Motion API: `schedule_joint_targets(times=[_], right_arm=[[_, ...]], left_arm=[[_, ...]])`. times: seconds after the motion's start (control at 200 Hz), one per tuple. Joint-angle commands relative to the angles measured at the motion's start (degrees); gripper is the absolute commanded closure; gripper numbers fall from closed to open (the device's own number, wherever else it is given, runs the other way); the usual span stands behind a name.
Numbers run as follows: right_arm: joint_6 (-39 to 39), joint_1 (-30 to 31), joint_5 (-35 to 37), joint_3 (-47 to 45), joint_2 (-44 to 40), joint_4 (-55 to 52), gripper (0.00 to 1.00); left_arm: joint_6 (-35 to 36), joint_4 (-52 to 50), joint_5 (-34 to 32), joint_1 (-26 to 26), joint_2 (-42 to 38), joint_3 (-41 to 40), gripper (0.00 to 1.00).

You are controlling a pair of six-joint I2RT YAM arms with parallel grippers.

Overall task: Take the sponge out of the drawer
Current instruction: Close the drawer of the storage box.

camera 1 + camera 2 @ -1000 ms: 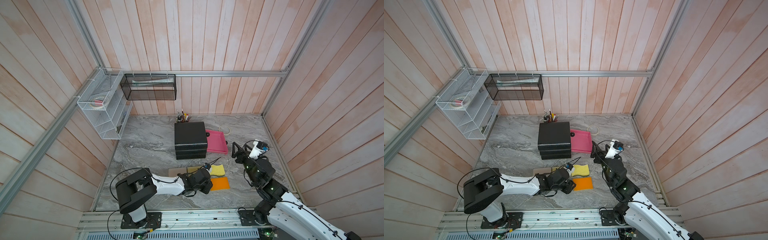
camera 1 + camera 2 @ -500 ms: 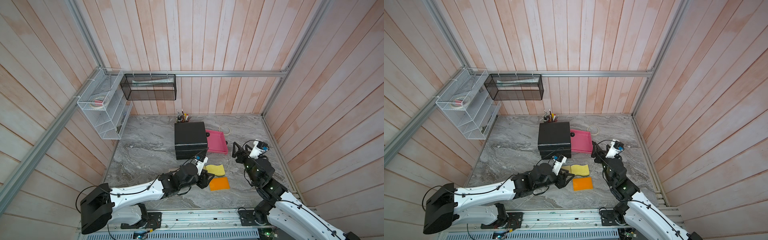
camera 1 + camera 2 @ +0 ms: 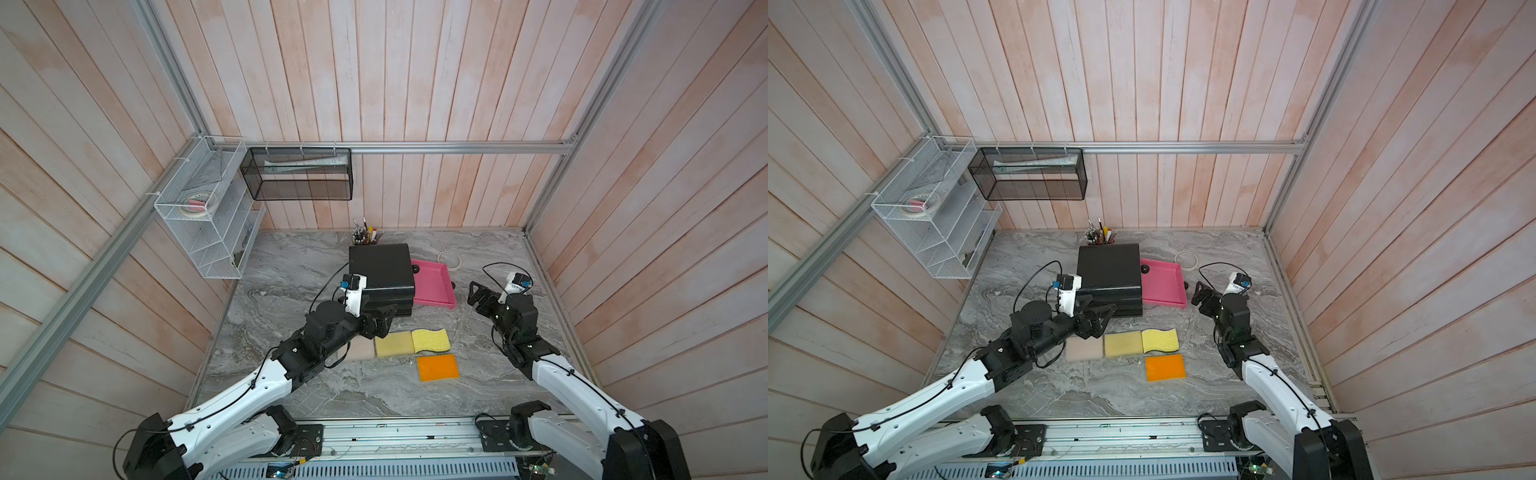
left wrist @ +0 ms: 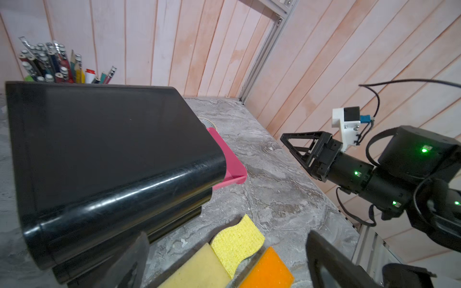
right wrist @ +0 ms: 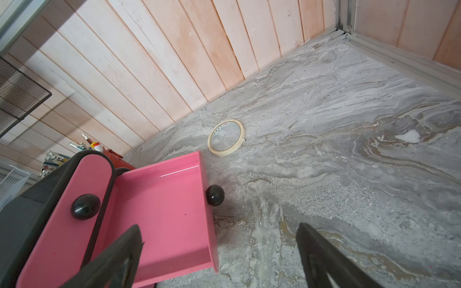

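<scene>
The yellow wavy sponge [image 3: 431,340] [image 3: 1160,340] [image 4: 237,243] lies flat on the marble table in front of the black drawer unit [image 3: 380,274], beside a pale yellow pad [image 3: 392,345]. The pink drawer [image 3: 432,286] [image 5: 162,207] stands pulled out to the right of the unit, with nothing in it. My left gripper [image 3: 384,318] [image 3: 1100,316] [image 4: 227,235] hovers open at the unit's front edge, just behind the pads and holding nothing. My right gripper [image 3: 478,291] [image 3: 1202,293] [image 5: 219,227] is open and empty, right of the drawer's front corner.
A beige pad [image 3: 359,349] and an orange pad [image 3: 438,368] lie by the sponge. A tape roll [image 3: 450,259] [image 5: 226,138] and a pen cup [image 3: 365,237] sit behind the unit. A white wire rack [image 3: 208,224] and a black mesh basket [image 3: 299,174] hang on the walls.
My left gripper has drawn back from the sponge toward the drawer unit and opened wide. The sponge stays on the table. My right gripper opened a little wider, and moved down and sideways.
</scene>
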Motion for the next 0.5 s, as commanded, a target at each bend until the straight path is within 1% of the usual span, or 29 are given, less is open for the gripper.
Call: schedule_joint_targets(times=[0.0,0.125,0.235,0.33,0.43,0.495], right_arm=[[2.67,-3.64,-10.6,1.23,4.06,6.63,0.02],[4.74,-6.46,-20.56,0.62,10.85,15.01,0.02],[6.21,-7.75,-28.1,1.23,17.31,21.26,0.02],[7.39,-8.14,-31.89,2.07,22.04,24.66,0.02],[8.28,-8.13,-34.35,2.76,25.88,27.05,0.02],[9.24,-8.14,-36.24,3.07,28.04,28.74,0.04]], left_arm=[[1.53,2.71,3.31,3.59,-0.19,-1.35,0.0],[0.64,6.02,6.73,7.89,1.3,-1.44,0.0],[-0.01,6.9,8.21,10.79,3.03,-0.98,0.0],[-0.53,7.89,9.66,12.91,4.21,-0.98,0.0],[-1.22,8.73,10.89,14.77,5.5,-1.02,0.0],[-1.83,9.62,11.82,15.68,6.19,-1.23,0.0]])
